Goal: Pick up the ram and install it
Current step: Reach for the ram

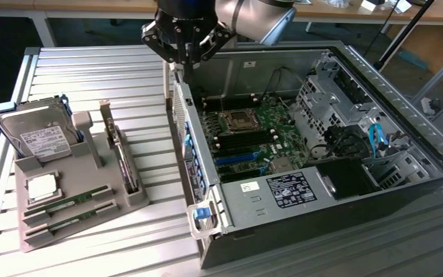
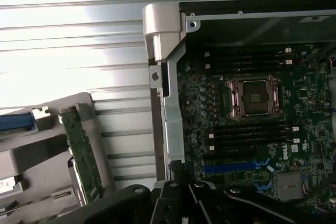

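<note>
Two alike ram sticks, thin and green, lie in slots at the front of a grey holder [image 1: 133,202] at the exterior view's left: one ram [image 1: 69,201] and a second [image 1: 75,219] just below it. My gripper [image 1: 187,63] hangs high over the rear wall of the open computer case [image 1: 206,190], far from the sticks, shut with nothing between its fingers. Inside the case the motherboard [image 2: 310,129] shows its processor socket [image 2: 255,97] and black memory slots [image 2: 247,135]. The gripper's dark body [image 2: 184,203] is in the wrist view.
On the holder also stand a hard drive [image 1: 37,135], an upright expansion card [image 1: 119,158] [image 2: 84,153] and a square silver processor chip [image 1: 43,186]. The ribbed metal table [image 1: 106,75] carries everything. A power supply [image 1: 287,193] fills the case's front left and drive cages [image 1: 337,98] its right.
</note>
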`<state>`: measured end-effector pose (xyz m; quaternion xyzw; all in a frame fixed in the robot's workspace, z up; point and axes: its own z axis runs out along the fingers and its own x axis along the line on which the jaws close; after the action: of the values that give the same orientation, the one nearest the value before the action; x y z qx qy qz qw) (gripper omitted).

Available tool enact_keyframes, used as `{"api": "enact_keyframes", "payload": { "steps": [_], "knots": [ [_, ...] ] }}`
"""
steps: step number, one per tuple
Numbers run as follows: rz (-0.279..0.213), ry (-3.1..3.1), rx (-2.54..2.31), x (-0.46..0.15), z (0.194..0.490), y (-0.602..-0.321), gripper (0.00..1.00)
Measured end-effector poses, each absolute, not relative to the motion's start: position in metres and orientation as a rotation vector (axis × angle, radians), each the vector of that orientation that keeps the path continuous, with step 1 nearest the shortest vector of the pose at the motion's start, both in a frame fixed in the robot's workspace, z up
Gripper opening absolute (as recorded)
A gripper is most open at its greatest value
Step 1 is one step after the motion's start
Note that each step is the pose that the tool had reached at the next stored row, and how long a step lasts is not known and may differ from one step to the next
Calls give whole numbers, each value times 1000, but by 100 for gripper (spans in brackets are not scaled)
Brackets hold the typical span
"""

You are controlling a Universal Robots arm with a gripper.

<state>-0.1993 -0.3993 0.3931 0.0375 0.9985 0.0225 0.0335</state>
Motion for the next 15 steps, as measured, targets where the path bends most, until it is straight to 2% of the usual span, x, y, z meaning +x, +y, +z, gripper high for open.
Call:
{"api": "enact_keyframes", "payload": {
  "steps": [15],
  "knots": [
    [69,3072,115,-233,392,-399,11]
  ]
}}
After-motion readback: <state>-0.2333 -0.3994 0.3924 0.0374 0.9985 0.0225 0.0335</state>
